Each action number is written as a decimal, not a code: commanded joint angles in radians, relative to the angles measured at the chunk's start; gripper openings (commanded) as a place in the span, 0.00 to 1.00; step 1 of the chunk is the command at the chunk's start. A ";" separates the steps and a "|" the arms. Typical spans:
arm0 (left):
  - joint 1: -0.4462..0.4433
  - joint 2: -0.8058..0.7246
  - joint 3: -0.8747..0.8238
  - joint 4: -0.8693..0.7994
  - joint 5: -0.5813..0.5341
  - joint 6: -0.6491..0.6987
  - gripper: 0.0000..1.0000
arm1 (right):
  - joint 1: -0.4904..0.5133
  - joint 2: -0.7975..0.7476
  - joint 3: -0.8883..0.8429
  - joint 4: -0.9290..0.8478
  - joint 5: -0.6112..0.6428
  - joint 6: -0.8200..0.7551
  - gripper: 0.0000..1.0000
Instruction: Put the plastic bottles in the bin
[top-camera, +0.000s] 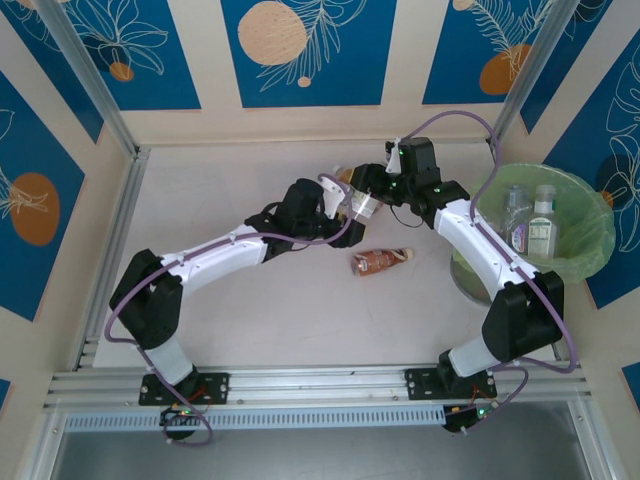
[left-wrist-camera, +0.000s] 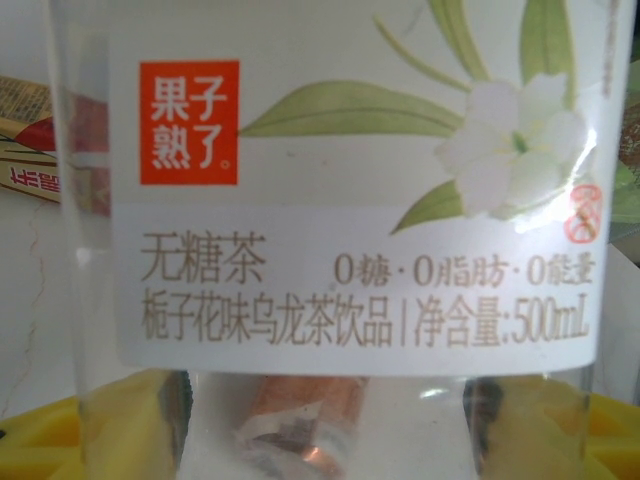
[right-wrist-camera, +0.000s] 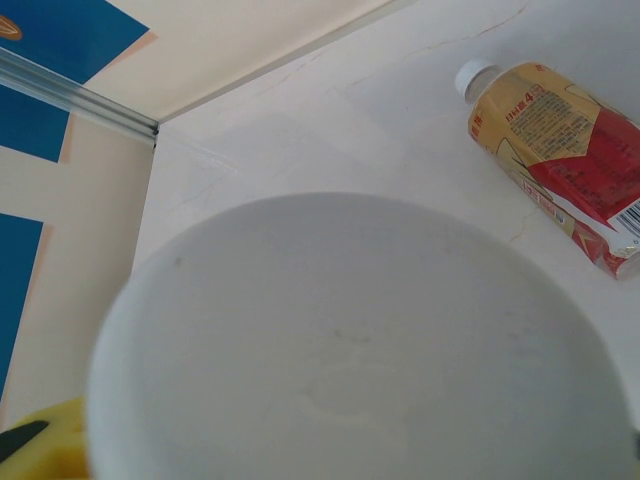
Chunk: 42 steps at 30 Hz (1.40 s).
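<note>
Handover likely: left fingers pinch white-label bottle, end facing right fingers, grip there unclear; bin lies beyond them

Blue leaf-print panels on cream walls enclose a white tabletop.

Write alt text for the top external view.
The left claw grips a clear white-labelled bottle above the middle of a pale table, with the right claw close at its cap end. A brown-labelled bottle lies on the table just in front. At the right, a green-lined bin holds two clear bottles.
</note>
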 joint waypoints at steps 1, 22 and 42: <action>-0.017 0.006 0.040 0.011 0.021 0.039 0.64 | 0.014 -0.024 0.001 -0.003 0.004 -0.039 0.31; -0.001 -0.077 -0.113 0.206 -0.019 0.036 1.00 | -0.045 -0.125 -0.070 -0.007 0.031 -0.080 0.26; 0.021 -0.207 -0.218 0.153 -0.644 -0.220 1.00 | -0.093 -0.373 -0.072 -0.125 0.092 -0.172 0.26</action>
